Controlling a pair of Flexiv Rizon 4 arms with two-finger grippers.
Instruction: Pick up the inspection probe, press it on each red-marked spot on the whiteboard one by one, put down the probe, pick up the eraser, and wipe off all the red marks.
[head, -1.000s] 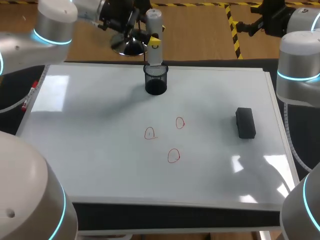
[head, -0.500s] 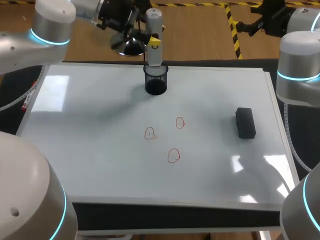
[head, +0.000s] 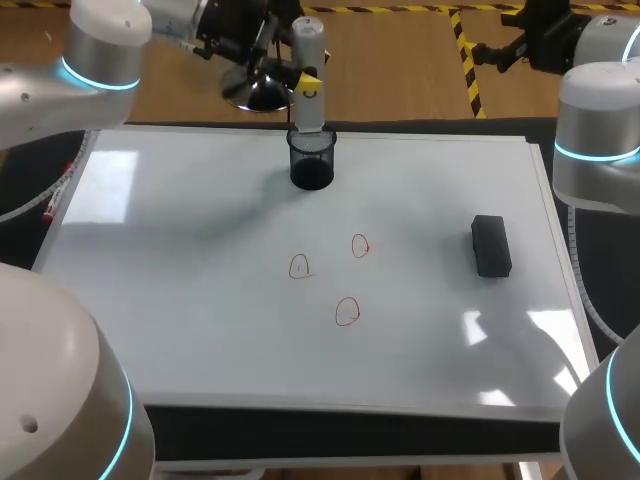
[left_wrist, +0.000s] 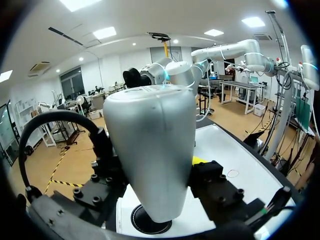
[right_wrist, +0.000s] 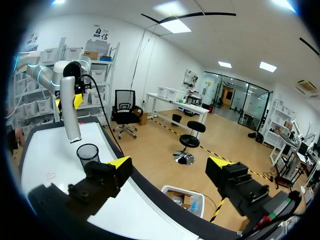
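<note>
Probe: the inspection probe (head: 306, 45) hangs upright over the middle of the whiteboard's (head: 180, 300) far edge, its lower end just above the mouth of the black mesh cup (head: 312, 165); seen from the right wrist, the tip looks clear of the rim
Left gripper: the left gripper (head: 309, 84) is clamped on the probe's body from two sides, with the cup straight beneath it
Change: in the last second the probe has not shifted over the cup; only the left arm's upper housing slid a little outward early on, then came to rest
Meaning: the pick-up looks done and the arm seems paused before carrying the probe toward the marks; no pressing has begun
Red marks: three red marks (head: 347, 311) sit close together near the whiteboard's middle, all whole, well apart from the probe
Eraser: the eraser (head: 491, 245) lies flat toward the right edge, untouched
Right gripper: the right gripper (right_wrist: 170, 165) has its fingers spread wide with nothing between them, beyond the far right corner
Next call: bring the probe in from the far edge and lower it squarely onto the farthest ring first
</note>
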